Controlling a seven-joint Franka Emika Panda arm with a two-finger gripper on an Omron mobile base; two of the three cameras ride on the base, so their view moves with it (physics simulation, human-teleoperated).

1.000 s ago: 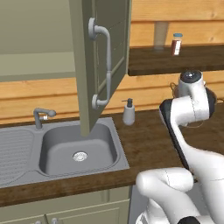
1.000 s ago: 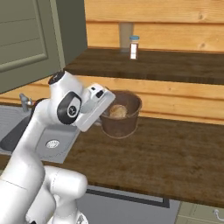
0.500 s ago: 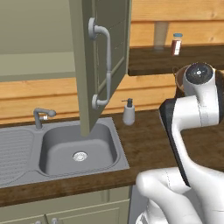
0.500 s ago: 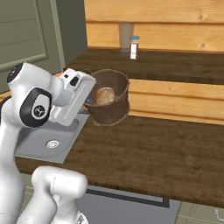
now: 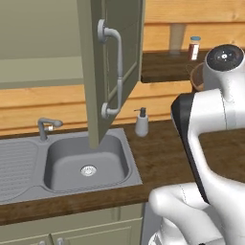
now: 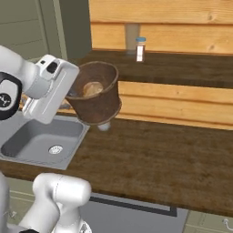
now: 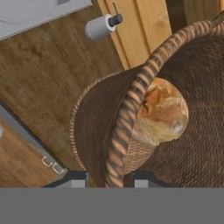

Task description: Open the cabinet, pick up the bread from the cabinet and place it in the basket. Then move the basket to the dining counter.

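Note:
My gripper is shut on the rim of the round brown basket and holds it tilted in the air above the dark worktop, near the sink. The tan bread lies inside the basket. In the hand view the woven rim runs between my two fingertips, and the bread rests against the basket wall. A sliver of the basket peeks out behind my arm in the left base view. The sage-green cabinet door hangs open above the sink. The dining counter is out of view.
A grey sink with a faucet is set in the worktop. A soap dispenser stands to the right of it. A shaker sits on a raised dark ledge at the back.
My arm has swung the basket to the left and higher, from over the worktop toward the sink side. The grip on the rim has stayed the same, and the bread has stayed inside.

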